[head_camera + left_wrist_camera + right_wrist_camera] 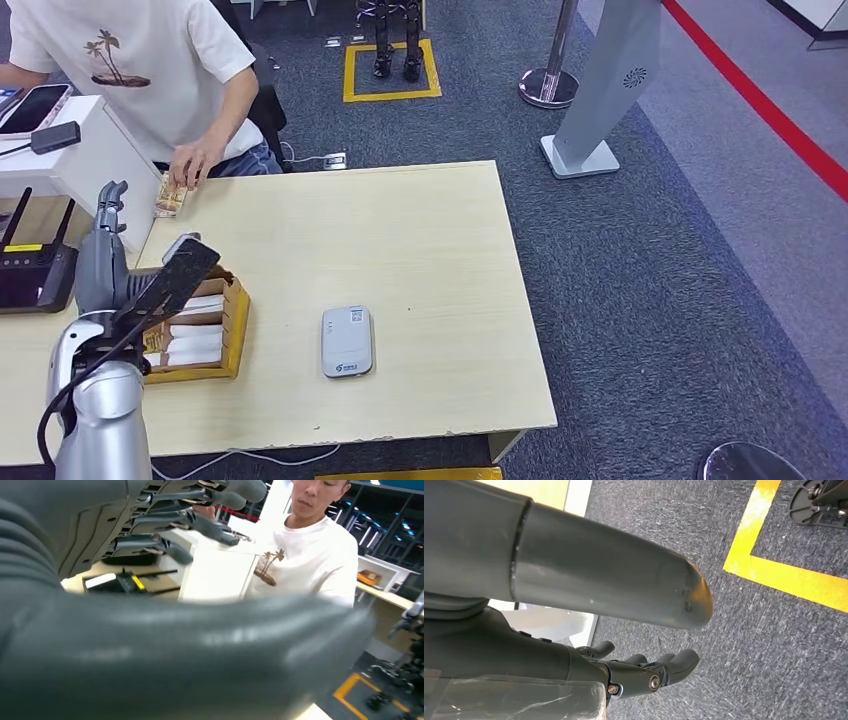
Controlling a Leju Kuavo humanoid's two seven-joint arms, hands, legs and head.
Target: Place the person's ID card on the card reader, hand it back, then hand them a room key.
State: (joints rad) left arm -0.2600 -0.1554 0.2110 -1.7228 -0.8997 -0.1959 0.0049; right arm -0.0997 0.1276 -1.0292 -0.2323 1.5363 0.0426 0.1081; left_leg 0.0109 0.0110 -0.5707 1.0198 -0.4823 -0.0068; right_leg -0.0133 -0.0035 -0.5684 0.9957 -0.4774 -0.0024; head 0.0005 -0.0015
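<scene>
The person's hand [192, 165] presses an ID card [169, 197] flat on the far left edge of the wooden table [440, 240]. My left hand [106, 250] is raised just in front of that card with its fingers [110, 200] pointing forward and nothing held. In the left wrist view the left hand [165, 645] has spread fingers [195, 522] towards the person [310, 560]. The grey card reader [347, 341] lies near the table's front middle. A cardboard box of white room keys [196, 338] stands beside my left arm. My right hand [634, 672] hangs over the carpet, holding nothing.
A black router [36, 276] and a white stand [75, 150] with a phone [35, 107] on it occupy the left desk. Beyond the table are a yellow floor square [392, 70], a stanchion [548, 85] and a grey kiosk [608, 90].
</scene>
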